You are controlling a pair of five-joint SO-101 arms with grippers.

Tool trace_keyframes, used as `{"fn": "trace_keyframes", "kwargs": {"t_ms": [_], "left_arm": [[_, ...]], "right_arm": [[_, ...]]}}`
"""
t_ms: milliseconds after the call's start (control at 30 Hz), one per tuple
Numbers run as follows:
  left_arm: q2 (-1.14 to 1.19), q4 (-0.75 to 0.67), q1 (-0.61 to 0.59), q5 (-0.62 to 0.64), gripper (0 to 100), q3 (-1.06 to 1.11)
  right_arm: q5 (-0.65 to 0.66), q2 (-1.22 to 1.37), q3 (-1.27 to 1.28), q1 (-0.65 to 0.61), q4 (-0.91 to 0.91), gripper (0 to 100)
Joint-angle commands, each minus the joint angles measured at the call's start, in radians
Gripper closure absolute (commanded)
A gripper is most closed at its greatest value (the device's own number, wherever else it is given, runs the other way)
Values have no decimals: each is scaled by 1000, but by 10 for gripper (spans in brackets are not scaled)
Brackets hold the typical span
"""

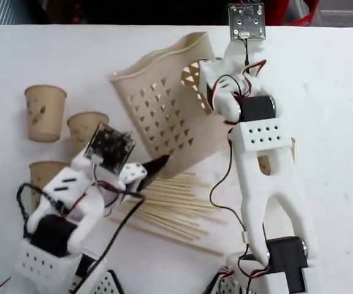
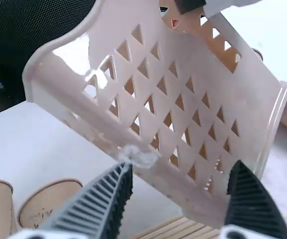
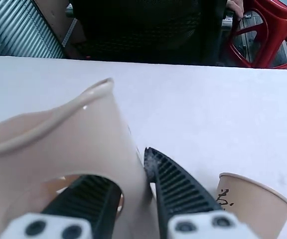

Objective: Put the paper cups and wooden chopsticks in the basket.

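1. The right pincer [image 3: 128,169] is clamped on the wall of the basket [image 1: 158,104], which is held tilted.
2. The left pincer [image 2: 182,167] is spread wide, just before the basket's side. Chopsticks [image 1: 176,208] are heaped beneath it, with paper cups [image 1: 45,113] beside.
3. A white table [image 1: 336,92] is seen underneath, and a red chair [image 3: 278,35] beyond.

White worktop [image 1: 323,79] spreading wide and plain, running back to a far edge. Black mesh chair [image 3: 148,30] standing just beyond that edge. Red plastic chair [image 3: 268,35] sitting beside it. Grey-blue ribbed panel [image 3: 14,27] rising behind the opposite corner. Light falling bright and even on the surface.
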Motion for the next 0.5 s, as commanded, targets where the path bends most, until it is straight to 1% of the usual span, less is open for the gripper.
{"fn": "trace_keyframes", "kwargs": {"t_ms": [0, 133, 233, 367, 467], "left_arm": [[130, -176, -28, 9, 694, 0], [329, -350, -130, 9, 694, 18], [473, -439, -183, 8, 694, -3], [611, -486, -205, 8, 694, -51], [659, -509, -223, 12, 694, -72]], "right_arm": [[-12, -56, -32, -4, -2, 983], [-9, -58, -29, -7, 16, 983], [-6, -62, -26, -10, 38, 983], [-3, -56, -15, -25, 79, 983], [-3, -77, 60, -25, 71, 983]]}}
